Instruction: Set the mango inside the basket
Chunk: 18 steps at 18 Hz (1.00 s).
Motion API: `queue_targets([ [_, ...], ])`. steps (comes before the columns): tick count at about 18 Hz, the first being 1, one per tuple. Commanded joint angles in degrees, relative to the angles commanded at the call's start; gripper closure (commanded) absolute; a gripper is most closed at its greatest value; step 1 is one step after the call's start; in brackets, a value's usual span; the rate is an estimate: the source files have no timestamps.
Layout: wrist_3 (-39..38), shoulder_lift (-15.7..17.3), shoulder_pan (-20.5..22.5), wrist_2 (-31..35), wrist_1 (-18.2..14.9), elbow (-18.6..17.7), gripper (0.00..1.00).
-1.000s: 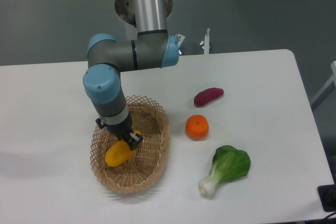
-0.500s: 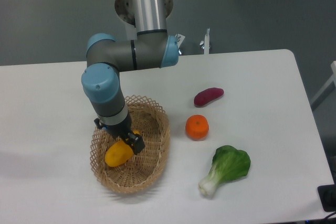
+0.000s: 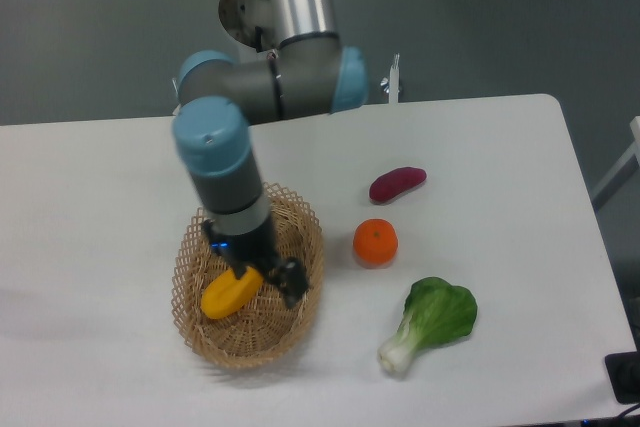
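The mango [image 3: 229, 293], yellow-orange and elongated, lies inside the oval wicker basket [image 3: 296, 325] on its left side. My gripper [image 3: 256, 262] hangs over the middle of the basket, just above and to the right of the mango. Its fingers are spread apart with nothing between them, and one black fingertip [image 3: 291, 283] sits near the basket's right wall. The mango's upper right end is partly hidden by the gripper.
A round orange [image 3: 375, 242] sits right of the basket. A purple oblong vegetable [image 3: 397, 184] lies behind it. A green bok choy [image 3: 432, 318] lies at the front right. The white table's right edge [image 3: 585, 207] is beyond them.
My gripper has let go of the mango, spread its fingers and shifted right over the basket. The mango stays in the basket's left side.
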Motion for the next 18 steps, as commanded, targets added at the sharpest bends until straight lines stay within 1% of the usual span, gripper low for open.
queue_targets([
  [3,7.47,2.64,5.36,-0.44,-5.62,1.15,0.0],
  [5,12.65,3.17,9.31,-2.63,-8.44,2.28,0.0],
  [7,18.01,4.57,13.61,-5.26,-12.82,4.3,0.0],
  [9,23.99,4.67,17.49,-7.02,-17.4,6.59,0.0],
  [11,29.61,4.67,20.91,-8.61,-20.57,8.35,0.0],
  [12,32.34,4.67,22.24,-8.79,-21.45,8.7,0.0],
  [14,37.53,4.67,24.44,-8.88,-22.16,8.8,0.0],
  [18,42.46,4.67,26.99,-8.88,-22.52,8.71,0.0],
])
